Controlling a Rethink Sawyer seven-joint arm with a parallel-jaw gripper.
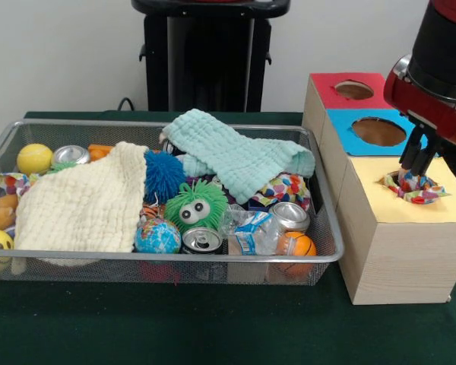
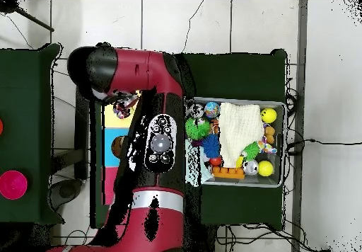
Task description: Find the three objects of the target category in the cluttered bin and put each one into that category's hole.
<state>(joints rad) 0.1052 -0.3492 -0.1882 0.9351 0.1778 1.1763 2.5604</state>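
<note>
A multicoloured patterned cloth [image 1: 416, 188] is bunched in the hole of the yellow-topped box [image 1: 410, 228], with its corners spread over the rim. My gripper [image 1: 413, 170] hangs right above that cloth, its tips at the cloth's top. From overhead the gripper [image 2: 125, 103] and the cloth [image 2: 124, 110] show at the yellow box [image 2: 112, 119]. The wire bin [image 1: 167, 258] holds a cream cloth [image 1: 83, 201], a mint cloth [image 1: 239, 158] and another patterned cloth [image 1: 286, 188], partly under the mint one.
A blue-topped box [image 1: 342, 125] and a red-topped box [image 1: 327, 85], each with a hole, stand behind the yellow one. Also in the bin are a green fuzzy ball [image 1: 195, 205], a blue spiky ball [image 1: 163, 173], a globe ball [image 1: 157, 237], cans, a crushed bottle [image 1: 247, 228] and yellow balls.
</note>
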